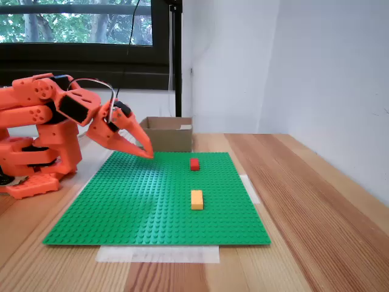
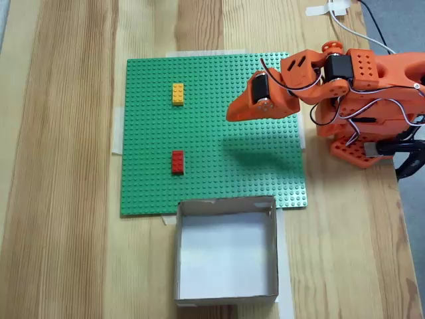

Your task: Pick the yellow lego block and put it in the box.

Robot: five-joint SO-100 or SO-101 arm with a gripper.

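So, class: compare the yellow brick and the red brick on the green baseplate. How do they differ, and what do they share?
The yellow brick is yellow-orange; the red brick is red. The yellow one is about as long as the red one. In the top-down fixed view, the red one lies nearer the cardboard box, the yellow one farther from it. Both sit flat on the baseplate, lined up the same way, untouched.

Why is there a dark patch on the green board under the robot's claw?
It's a shadow: in a fixed view from above, the gripper hangs over the green baseplate and blocks the light; in a fixed view from the side, daylight comes through the window behind.
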